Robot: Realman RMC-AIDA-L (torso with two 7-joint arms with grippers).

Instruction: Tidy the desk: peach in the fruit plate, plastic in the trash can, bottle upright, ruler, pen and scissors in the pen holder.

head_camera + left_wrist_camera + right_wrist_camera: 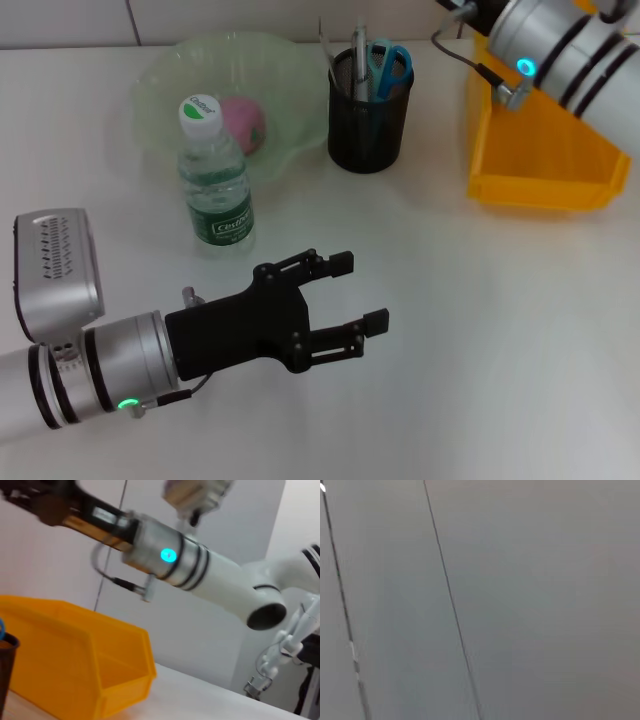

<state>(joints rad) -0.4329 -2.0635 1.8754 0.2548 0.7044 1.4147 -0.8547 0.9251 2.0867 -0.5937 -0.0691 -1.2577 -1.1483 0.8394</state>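
Your left gripper [352,292] hovers lower centre, fingers spread, holding nothing. The bottle [213,172] stands upright, upper left, before the fruit plate [290,70]. Your right gripper's state can't be told.

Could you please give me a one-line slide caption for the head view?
Tidied desk: peach in fruit plate, bottle upright, pen holder filled; left gripper open above the table.

From my remote station, I see a white desk [480,340] stretching under the work area, its surface smooth and pale. Behind it rises a light wall [250,20], crossed by thin dark seams that my right wrist camera shows running along grey panels [530,600].
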